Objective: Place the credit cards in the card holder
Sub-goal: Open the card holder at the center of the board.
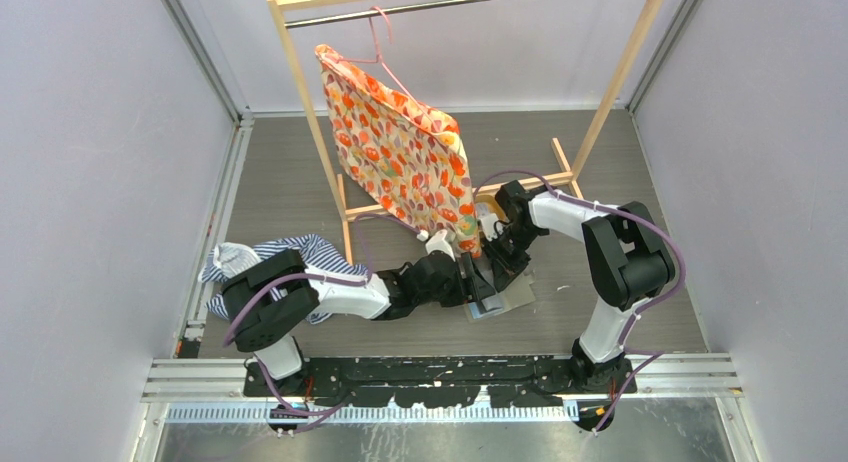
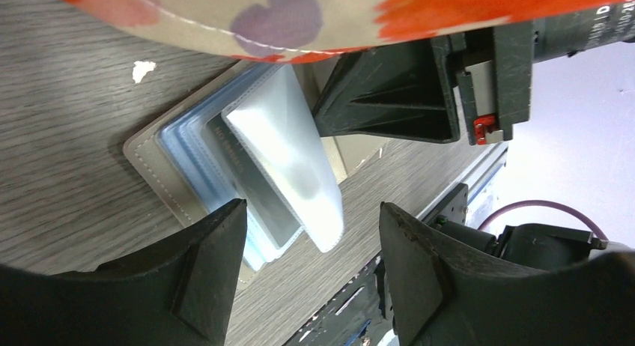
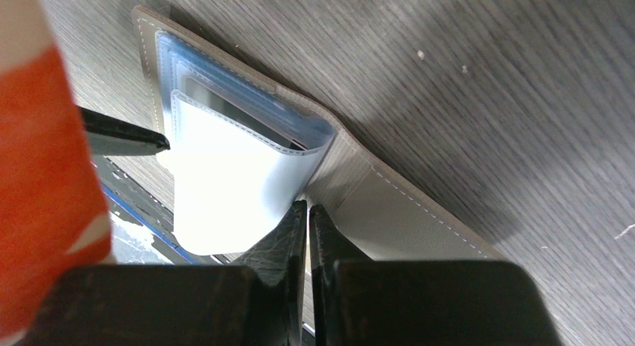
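One taupe folding card holder (image 3: pixel 404 211) lies open on the grey wood-grain tabletop (image 3: pixel 487 99); left fingers (image 2: pixel 206 256) spread above it, right fingers (image 3: pixel 292 234) pressed together at its clear bluish sleeves (image 3: pixel 225 181).

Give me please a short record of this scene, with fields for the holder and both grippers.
card holder: open, flat on the table
sleeves: clear, fanned up from the holder
left gripper: open, above the sleeves
right gripper: shut, tips at the sleeves' edge
patterned cloth: hanging on the wooden rack
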